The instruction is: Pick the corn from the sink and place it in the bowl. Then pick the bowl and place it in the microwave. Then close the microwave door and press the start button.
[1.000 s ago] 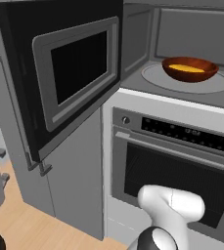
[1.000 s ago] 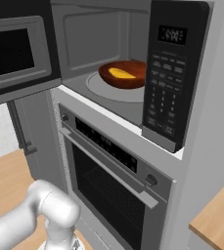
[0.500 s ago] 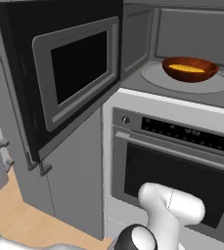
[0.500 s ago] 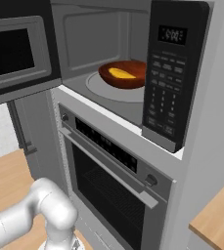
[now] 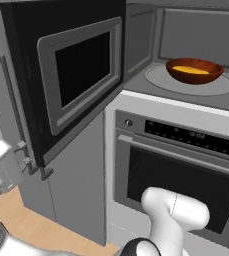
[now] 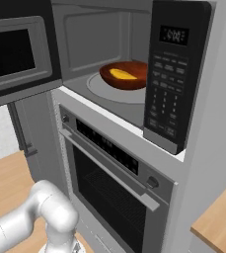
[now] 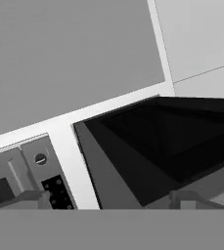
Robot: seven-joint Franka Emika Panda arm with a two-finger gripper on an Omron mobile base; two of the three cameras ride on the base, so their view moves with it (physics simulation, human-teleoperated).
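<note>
standing open toward the left, the microwave door (image 5: 71, 75) shows its black panel and grey-framed dark window. inside the microwave (image 6: 109, 64), the reddish-brown bowl (image 5: 194, 71) sits on the round pale turntable (image 5: 161, 80), with the yellow corn (image 6: 123, 74) lying inside it. the black control panel (image 6: 169, 74) with its small display and rows of buttons stands to the right of the cavity. below is the oven (image 6: 109, 173) with a dark glass door and a knob at each end of its control strip. the gripper (image 5: 23, 160) is at the lower outer corner of the open door, near its bottom edge, low on the left of the left base view. its fingertips (image 7: 35, 197) appear well apart in the hand view, with nothing held between them. a tall grey cabinet (image 5: 71, 190) stands behind and below the door.
</note>
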